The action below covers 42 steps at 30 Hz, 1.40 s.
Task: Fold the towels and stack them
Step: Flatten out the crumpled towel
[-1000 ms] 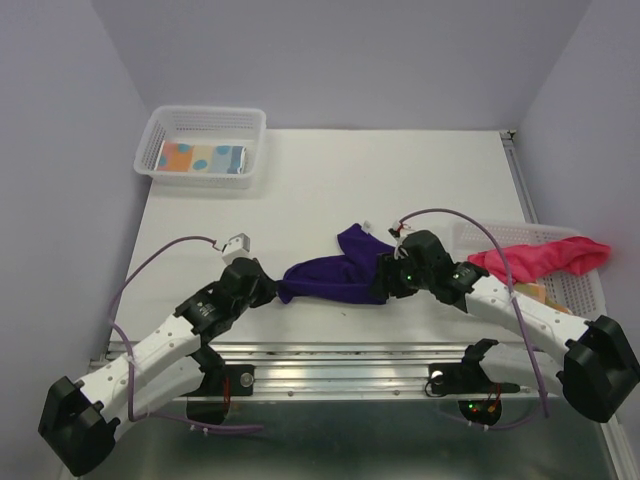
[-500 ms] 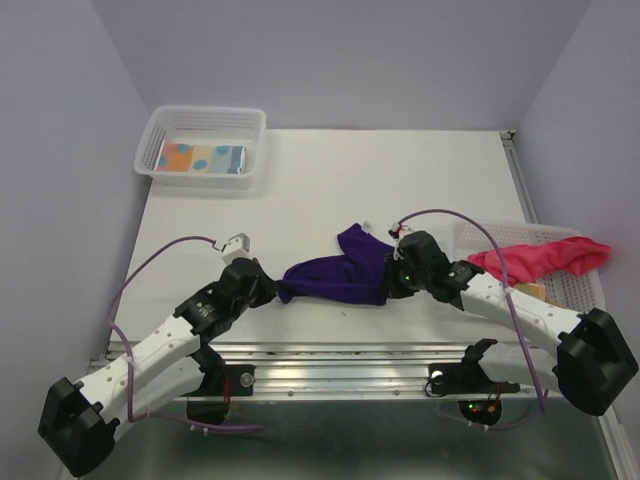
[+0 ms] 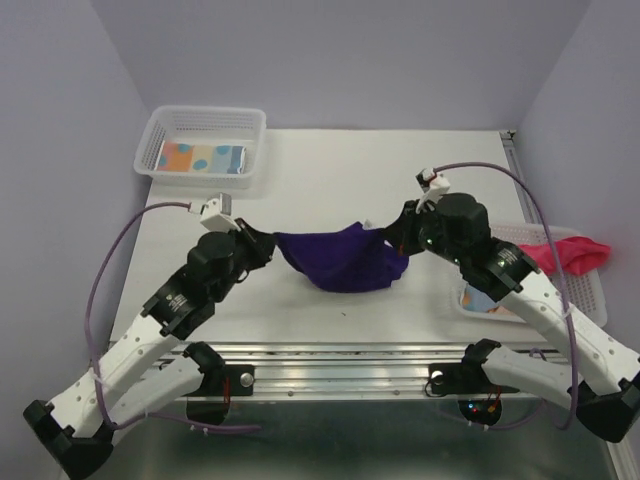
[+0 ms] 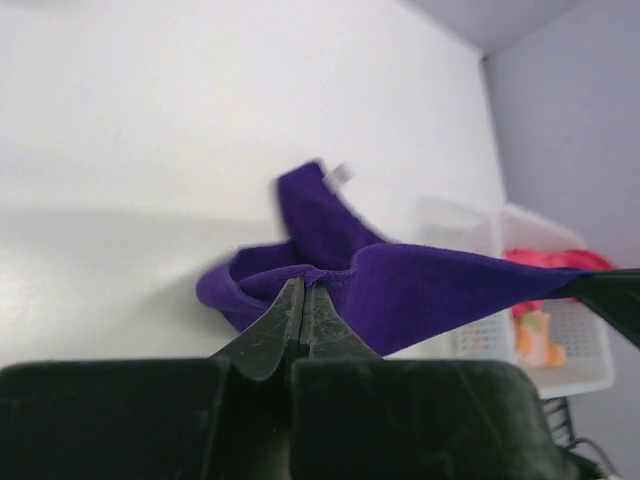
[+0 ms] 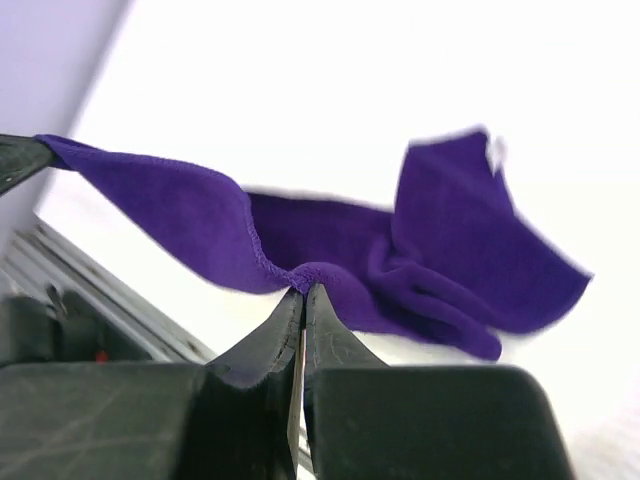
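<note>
Left claw [image 3: 270, 244] clamped on purple towel [image 3: 345, 265] corner, right claw [image 3: 393, 237] pinching opposite corner, cloth slung between

Our left arm [image 3: 165, 315] stretches forward and to the right from its base, and our right arm [image 3: 530, 300] stretches forward and to the left, so the two wrists face each other across the middle. Both are raised. Our left pincer [image 3: 268, 246] has its fingers pressed together, nipping one end of the purple towel [image 3: 345, 262]. Our right pincer [image 3: 398, 234] is likewise closed tight, fingertips meeting on the opposite end, as both wrist views show.
</note>
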Available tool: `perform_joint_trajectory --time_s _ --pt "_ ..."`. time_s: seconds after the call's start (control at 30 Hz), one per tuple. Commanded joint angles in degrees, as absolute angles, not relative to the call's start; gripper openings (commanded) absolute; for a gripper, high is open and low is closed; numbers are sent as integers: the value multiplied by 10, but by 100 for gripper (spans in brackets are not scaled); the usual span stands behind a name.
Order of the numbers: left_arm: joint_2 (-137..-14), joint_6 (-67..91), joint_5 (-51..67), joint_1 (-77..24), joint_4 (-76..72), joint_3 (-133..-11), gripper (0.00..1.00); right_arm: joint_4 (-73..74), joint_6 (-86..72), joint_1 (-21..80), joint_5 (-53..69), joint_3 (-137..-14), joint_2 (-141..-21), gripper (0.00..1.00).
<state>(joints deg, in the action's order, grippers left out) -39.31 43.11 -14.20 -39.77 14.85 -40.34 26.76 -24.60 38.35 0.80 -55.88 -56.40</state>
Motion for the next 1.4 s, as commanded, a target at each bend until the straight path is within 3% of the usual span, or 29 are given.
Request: perform_joint_trajectory --time_s 0.0,0.27,0.53,0.8,1.1,1.37 --pt "-392 350 -190 -398 91 -539 0 241 -219 388 -75 -663 -539 1" --pt "-423 236 -143 -398 64 -760 0 252 -142 388 -78 -894 -586 1" --pt "-427 212 32 -398 55 -893 0 326 -130 388 122 -1135 -636 1" --pt "-426 241 128 -398 55 -946 0 313 -178 388 248 -1216 -653 1" --pt "-427 238 70 -398 38 -882 0 283 -132 388 93 -1122 -614 1" --pt "-502 207 -183 -397 4 -803 0 204 -50 388 -238 -1016 -715 1"
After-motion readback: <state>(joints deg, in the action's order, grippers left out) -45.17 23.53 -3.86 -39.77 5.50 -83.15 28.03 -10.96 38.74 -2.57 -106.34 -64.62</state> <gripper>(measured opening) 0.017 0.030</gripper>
